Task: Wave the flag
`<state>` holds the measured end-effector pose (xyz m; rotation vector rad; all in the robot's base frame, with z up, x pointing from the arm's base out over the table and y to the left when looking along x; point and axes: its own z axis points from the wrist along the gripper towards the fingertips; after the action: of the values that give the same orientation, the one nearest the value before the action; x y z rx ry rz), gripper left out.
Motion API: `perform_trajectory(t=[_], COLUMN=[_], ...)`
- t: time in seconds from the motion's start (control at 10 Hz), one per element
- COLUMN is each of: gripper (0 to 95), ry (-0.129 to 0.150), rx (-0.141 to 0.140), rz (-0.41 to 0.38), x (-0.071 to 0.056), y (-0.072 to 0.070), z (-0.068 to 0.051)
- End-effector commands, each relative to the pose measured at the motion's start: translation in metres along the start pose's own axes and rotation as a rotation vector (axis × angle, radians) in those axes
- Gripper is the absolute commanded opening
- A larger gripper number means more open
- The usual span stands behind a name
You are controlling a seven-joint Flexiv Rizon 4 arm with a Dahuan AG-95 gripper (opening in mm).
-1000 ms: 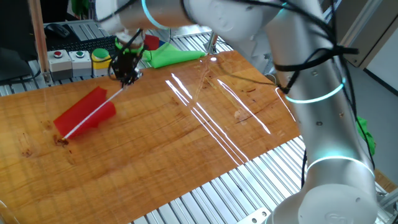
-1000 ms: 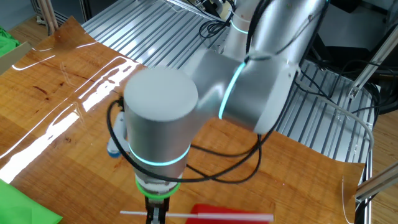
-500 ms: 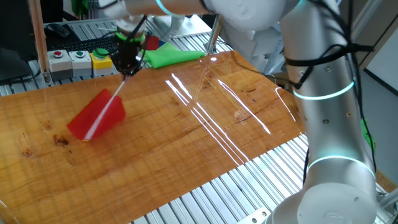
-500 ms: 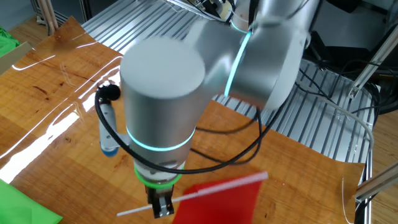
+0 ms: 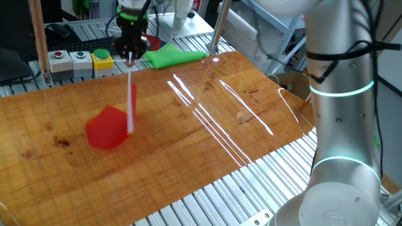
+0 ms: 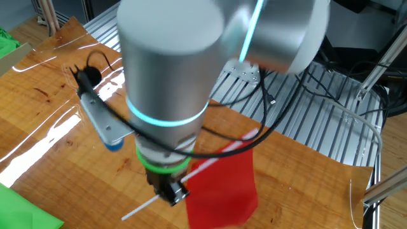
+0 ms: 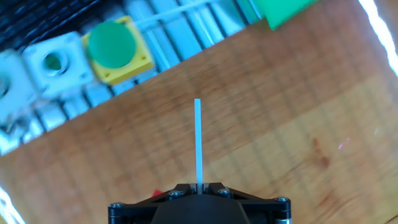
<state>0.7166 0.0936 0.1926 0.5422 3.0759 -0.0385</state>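
Red flag [image 5: 110,127] held off the wooden table [image 5: 207,135].
Gripper [image 5: 129,53] clamps its white stick; fingertips hidden in the hand view.

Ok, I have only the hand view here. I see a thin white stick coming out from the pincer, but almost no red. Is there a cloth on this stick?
Observer: Yes. In one fixed view the flag has its red cloth at one end of the stick, out to one side of the pincer.
Operator: Does the cloth touch the table?
Observer: Its lower edge looks on or just over the wooden table; I cannot tell if they touch.
Operator: Is the stick upright?
Observer: No, it is roughly level; the pincer grips it partway along.
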Motion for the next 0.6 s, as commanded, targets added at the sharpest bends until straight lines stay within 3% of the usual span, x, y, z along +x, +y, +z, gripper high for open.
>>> perform_trajectory(t=[0.1,0.2,0.3,0.4,0.6], gripper=[0.0,0.0,0.0,0.0,0.0], ry=[-0.014,-0.011,0.000,0.032,0.043], rx=[0.075,0.099,0.099,0.073,0.073], rz=[-0.241,-0.291,-0.303,-0.327,-0.366], x=[0.003,-0.003,-0.008,-0.023,-0.035], y=[0.000,-0.002,-0.003,-0.009,-0.016], z=[-0.034,-0.040,-0.044,-0.058,-0.074])
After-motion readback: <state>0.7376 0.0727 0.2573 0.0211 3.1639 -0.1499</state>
